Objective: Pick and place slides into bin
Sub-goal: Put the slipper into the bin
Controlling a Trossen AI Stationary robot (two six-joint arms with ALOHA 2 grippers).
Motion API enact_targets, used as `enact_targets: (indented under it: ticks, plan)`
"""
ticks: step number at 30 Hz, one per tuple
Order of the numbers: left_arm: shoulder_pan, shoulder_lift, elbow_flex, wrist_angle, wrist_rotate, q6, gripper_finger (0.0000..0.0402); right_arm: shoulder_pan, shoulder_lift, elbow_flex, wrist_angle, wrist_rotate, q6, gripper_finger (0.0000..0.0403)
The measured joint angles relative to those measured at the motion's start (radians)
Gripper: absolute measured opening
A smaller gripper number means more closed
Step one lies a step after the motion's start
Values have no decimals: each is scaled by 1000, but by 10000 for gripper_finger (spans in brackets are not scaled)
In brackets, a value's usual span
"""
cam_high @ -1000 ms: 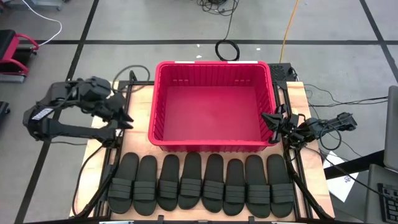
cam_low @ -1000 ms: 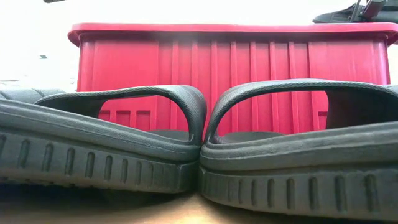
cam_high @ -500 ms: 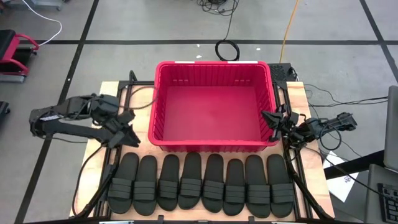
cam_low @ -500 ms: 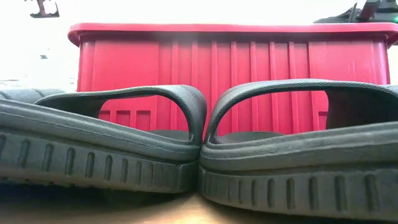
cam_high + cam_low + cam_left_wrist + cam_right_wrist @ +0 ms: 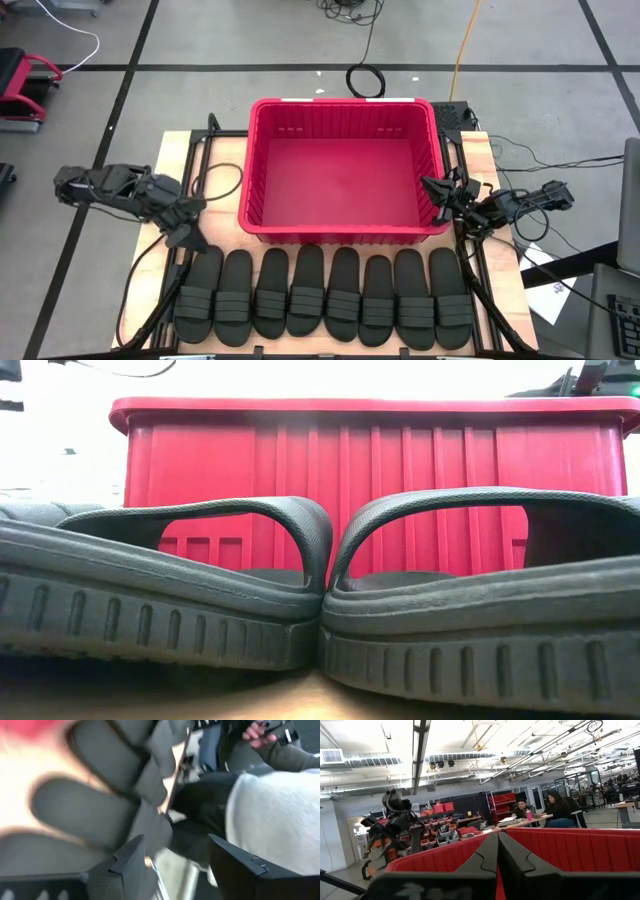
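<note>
Several black slides (image 5: 325, 295) lie side by side, soles down, in a row along the table's near edge. Two of them fill the low view (image 5: 160, 590). The red bin (image 5: 340, 232) stands behind them at the table's middle and also shows in the low view (image 5: 370, 450). My left gripper (image 5: 188, 238) is open and empty, just beyond the far end of the leftmost slide (image 5: 200, 295). Its two fingers show spread apart in the left wrist view (image 5: 175, 865). My right gripper (image 5: 433, 190) is shut at the bin's right rim, and it also shows in the right wrist view (image 5: 497, 851). My right gripper's shut fingertips stand level at the bin's right rim (image 5: 437, 200), coming from the table's right side. I cannot tell whether they touch it.
Black rails and cables run along both sides of the wooden table (image 5: 495, 160). A coiled cable (image 5: 365, 80) lies on the floor behind the bin. A person in a white top (image 5: 270, 815) shows close by in the left wrist view. More people sit far off in the room (image 5: 555, 810).
My left gripper has moved down and toward the table's near edge, from beside the bin's left wall to the far end of the leftmost slide. Its arm has turned toward the near edge. The slides and the bin have not moved.
</note>
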Motion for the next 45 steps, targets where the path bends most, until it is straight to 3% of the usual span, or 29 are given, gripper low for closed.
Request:
enact_targets:
  ticks: [11,25,39,45]
  plan:
    - [-204,35,-99,48,75,-39,239,0,0,0,-12,-2,0,0]
    - [-413,61,-273,182,21,-43,239,0,0,0,-16,-4,0,0]
    - [-566,61,-520,556,-3,-184,239,0,0,0,-13,-4,23,0]
    - [-604,61,-569,626,-17,-231,239,0,0,0,-13,-3,24,0]
